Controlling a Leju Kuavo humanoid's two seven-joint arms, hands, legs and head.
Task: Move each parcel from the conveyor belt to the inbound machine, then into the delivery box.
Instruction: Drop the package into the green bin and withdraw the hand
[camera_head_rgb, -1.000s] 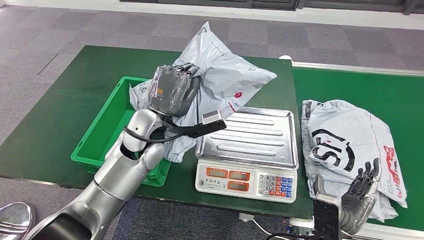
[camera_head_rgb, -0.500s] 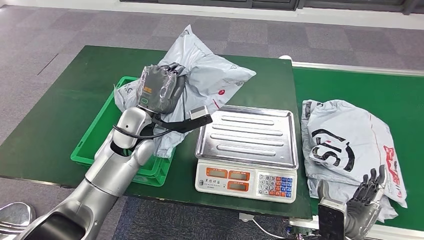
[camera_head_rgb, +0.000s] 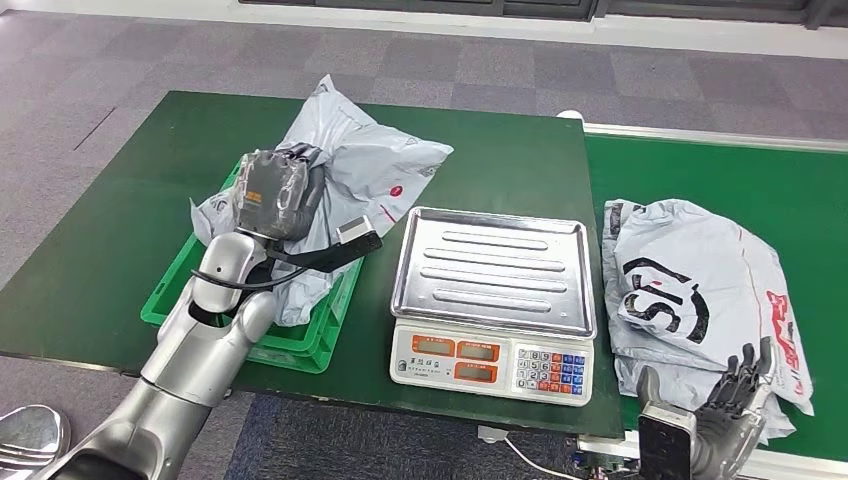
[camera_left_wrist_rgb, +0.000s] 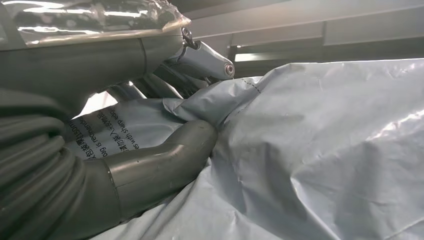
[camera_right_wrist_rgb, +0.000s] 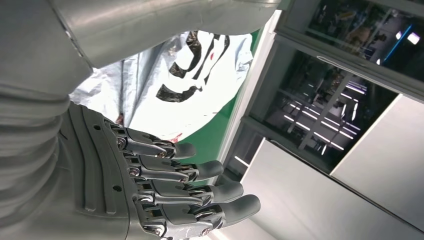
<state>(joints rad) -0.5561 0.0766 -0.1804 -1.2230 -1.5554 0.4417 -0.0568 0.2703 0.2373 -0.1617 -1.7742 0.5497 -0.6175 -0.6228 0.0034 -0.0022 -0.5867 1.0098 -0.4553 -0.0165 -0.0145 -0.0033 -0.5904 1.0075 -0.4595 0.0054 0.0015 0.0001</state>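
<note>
Left hand (camera_head_rgb: 275, 192): clenched on a grey parcel (camera_head_rgb: 365, 165), which it holds over the green delivery box (camera_head_rgb: 175, 295) at the left end of the bench (camera_head_rgb: 120, 200). The hand sits on top of the parcel's near left portion. The left wrist view shows the thumb (camera_left_wrist_rgb: 165, 160) pressed into a fold of the grey film, with the darker fingers (camera_left_wrist_rgb: 165, 87) closed on the opposite side of that fold. The parcel's lower edge hangs into the box; its far end extends beyond the box rim, over the bench towards the scale. Whether any part of it rests on the box floor cannot be told.

Inbound machine (camera_head_rgb: 495, 300): a weighing scale with a steel pan, standing just right of the box. Pan bare.

Right hand (camera_head_rgb: 725, 420): released, holding nothing, fingers (camera_right_wrist_rgb: 200, 170) extended and apart, at the near edge of the conveyor belt (camera_head_rgb: 800, 190).

Second parcel (camera_head_rgb: 690, 290): grey with black and red print, lying flat on the belt directly beyond the right hand. Contact between the hand and this parcel cannot be determined.
</note>
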